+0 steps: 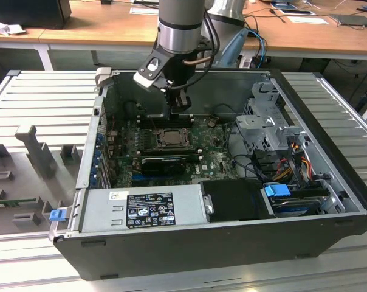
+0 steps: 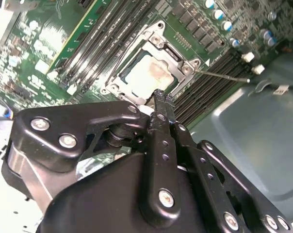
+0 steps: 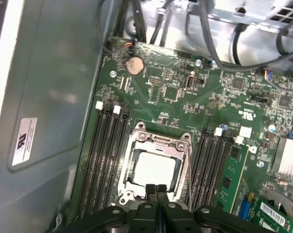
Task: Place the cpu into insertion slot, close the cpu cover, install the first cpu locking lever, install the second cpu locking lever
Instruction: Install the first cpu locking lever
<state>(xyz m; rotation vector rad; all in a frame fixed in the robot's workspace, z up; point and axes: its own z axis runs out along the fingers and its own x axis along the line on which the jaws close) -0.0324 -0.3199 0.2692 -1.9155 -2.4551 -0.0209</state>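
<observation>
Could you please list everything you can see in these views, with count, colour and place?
case: one, dark grey, open, on the slatted table.
board: one, green, inside the case.
cover: one, grey metal, around the cpu.
cpu: one, pale, inside the cover's cut-out.
memory slots: several, black, on both sides of the cpu.
lever: one, thin metal, sticking out beside the cover.
power supply: one, grey, at the case's near wall in the exterior view.
arm: one, grey, above the board.
claw: one, black, shut, tips at the cover's edge.
</observation>
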